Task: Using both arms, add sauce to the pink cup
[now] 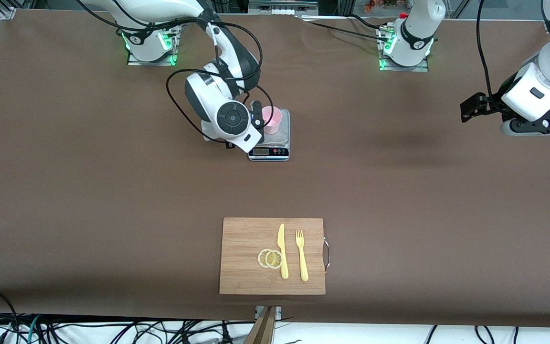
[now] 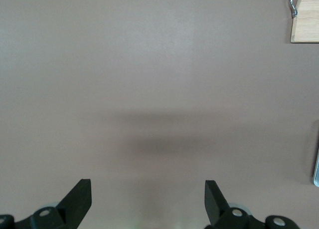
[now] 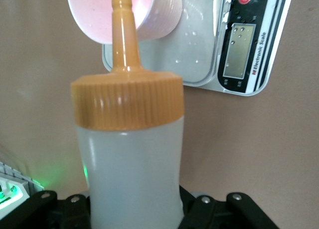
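Sauce bottle (image 3: 130,159): clamped in right pincer (image 3: 134,209), jaws closed on the lower body, bottle tipped so the orange nozzle (image 3: 121,32) points into the mouth of the pink cup (image 3: 149,14). Right wrist view puts the nozzle tip inside the rim line. No stream visible at the nozzle; can't tell if sauce is flowing. Inside wall of cup looks wet or spotted.

Pink cup (image 1: 271,119) sits on the kitchen scale (image 1: 275,143), toward the scale's edge farthest from the front camera, display facing that camera. Droplets on the scale platform (image 3: 199,44) beside the cup.

Right pincer (image 1: 256,114) is over the bare table, just beside the scale, on the right arm's side.

Left pincer (image 2: 148,199): jaws wide apart, holding nothing, hanging over bare table (image 2: 149,89) toward the left arm's end, well apart from cup and scale. Left arm waits.

Cutting board (image 1: 272,255) w/ two lemon slices (image 1: 270,258), yellow knife (image 1: 282,251), yellow fork (image 1: 301,255) lies nearer the front camera; not involved.

My read: pour step in hand. To do it well I'd keep the nozzle centred over the cup mouth, not touching the rim so the light cup isn't nudged, squeeze gently, and watch the scale reading. Risk: drips onto the platform.
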Tool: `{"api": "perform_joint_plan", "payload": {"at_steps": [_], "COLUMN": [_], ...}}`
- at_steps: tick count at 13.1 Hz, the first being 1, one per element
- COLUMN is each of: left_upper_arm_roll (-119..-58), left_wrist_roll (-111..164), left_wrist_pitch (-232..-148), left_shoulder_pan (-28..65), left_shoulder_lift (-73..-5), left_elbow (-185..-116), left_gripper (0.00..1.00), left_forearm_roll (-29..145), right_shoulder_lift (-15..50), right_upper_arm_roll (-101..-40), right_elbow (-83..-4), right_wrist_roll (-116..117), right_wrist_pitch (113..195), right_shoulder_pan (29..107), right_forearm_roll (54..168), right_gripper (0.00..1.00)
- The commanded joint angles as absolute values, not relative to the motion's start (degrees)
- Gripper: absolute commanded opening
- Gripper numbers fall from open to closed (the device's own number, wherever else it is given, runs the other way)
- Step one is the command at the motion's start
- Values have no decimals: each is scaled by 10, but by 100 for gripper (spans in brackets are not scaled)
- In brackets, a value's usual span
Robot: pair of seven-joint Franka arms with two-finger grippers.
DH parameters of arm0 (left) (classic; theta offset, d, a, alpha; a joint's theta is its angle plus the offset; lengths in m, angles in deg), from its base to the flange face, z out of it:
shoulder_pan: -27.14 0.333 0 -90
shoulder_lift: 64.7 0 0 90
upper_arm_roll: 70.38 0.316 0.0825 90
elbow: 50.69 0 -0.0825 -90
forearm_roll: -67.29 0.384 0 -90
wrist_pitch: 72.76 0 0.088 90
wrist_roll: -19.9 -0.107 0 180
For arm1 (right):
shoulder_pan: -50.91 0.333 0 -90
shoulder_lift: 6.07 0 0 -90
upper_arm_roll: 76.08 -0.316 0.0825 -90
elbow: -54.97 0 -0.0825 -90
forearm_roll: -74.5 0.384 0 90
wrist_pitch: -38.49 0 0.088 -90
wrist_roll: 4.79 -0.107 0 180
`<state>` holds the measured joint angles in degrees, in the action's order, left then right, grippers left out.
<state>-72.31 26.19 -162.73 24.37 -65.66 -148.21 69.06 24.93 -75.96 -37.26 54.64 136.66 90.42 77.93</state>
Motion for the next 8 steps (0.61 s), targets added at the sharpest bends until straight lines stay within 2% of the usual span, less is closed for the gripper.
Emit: {"api": "perform_joint_plan", "payload": {"at_steps": [1,8], "left_upper_arm_roll": [-722,-722], "left_wrist_roll": [246,246], "left_wrist_pitch": [-1622,-1622], "left_shoulder_pan": [249,249], "left_shoulder_lift": [-659,-659], "left_elbow": [-1482,-1482], "left_gripper": [100,100], "left_forearm_roll": [681,681], "right_shoulder_lift": [227,225], "right_upper_arm_roll": [-756,-757], "right_elbow": [-386,-378], "right_wrist_roll": [532,516], "right_wrist_pitch": [1352,1337], "right_shoulder_pan": [914,925], "right_forearm_roll": [767,748], "right_gripper": [0,0]}}
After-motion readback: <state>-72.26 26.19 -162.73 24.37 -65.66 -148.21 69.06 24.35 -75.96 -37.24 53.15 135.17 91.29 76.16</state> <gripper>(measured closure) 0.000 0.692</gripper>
